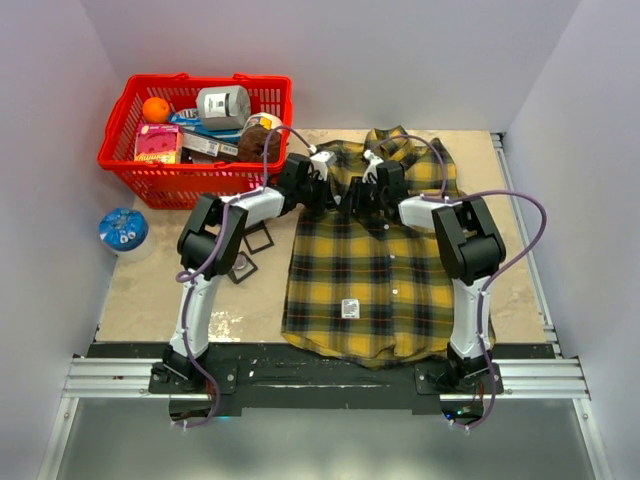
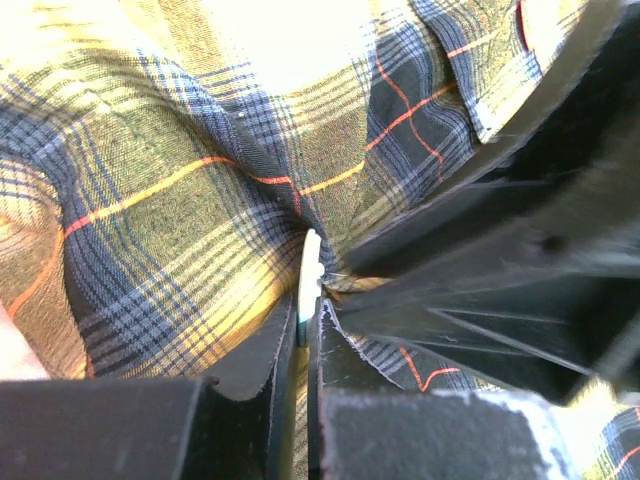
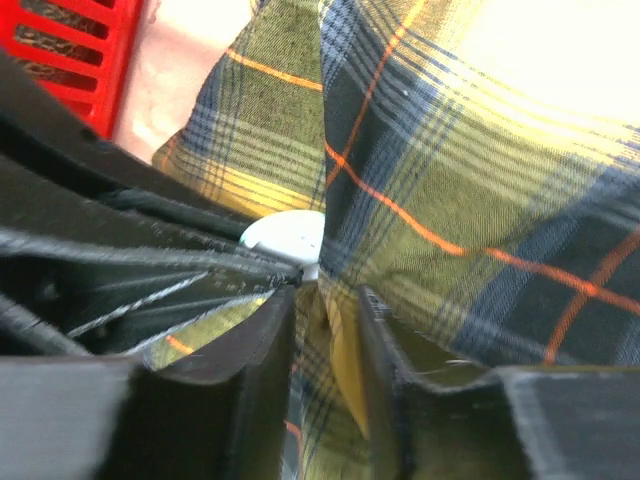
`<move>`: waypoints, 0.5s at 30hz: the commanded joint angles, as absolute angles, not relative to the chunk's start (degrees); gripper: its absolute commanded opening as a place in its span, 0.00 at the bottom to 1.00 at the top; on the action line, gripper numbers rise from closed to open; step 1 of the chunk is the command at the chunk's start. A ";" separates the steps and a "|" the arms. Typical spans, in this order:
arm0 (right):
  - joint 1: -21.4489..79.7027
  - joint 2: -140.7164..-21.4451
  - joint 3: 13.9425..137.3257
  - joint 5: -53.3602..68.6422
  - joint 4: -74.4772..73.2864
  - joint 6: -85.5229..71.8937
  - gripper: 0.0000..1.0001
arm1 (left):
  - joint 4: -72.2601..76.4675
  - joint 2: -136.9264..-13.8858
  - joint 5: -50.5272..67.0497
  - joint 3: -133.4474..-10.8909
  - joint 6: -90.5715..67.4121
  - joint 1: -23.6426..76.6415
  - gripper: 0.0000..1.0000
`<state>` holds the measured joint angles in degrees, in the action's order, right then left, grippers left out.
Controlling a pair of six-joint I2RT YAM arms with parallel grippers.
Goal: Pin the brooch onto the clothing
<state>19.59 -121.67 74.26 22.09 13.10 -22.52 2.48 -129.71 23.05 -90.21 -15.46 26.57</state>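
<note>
Left gripper (image 2: 305, 312) pinched the white brooch (image 3: 285, 238) at the shirt (image 1: 365, 270), upper centre of the top view. Right gripper (image 3: 325, 305) stood slightly parted around a shirt fold. I judged the pin needed a steady, square push.

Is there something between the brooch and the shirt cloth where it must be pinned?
Nothing visible stands between them. The white brooch, held at the tips of the left claw, lies directly against a fold of the shirt, and the right claw has that same cloth between its open jaws.
</note>
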 commanded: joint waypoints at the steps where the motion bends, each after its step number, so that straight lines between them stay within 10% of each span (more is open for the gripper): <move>1: 18.46 -113.48 71.73 23.20 12.04 -21.71 0.41 | 3.78 -126.48 27.16 -89.12 -19.16 24.17 0.00; 15: 15.12 -107.75 68.03 22.50 10.46 -18.11 0.59 | 7.90 -126.21 33.65 -86.40 -19.86 22.24 0.00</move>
<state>14.98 -106.76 67.37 22.44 11.07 -20.71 5.39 -129.51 28.53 -88.16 -17.47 26.41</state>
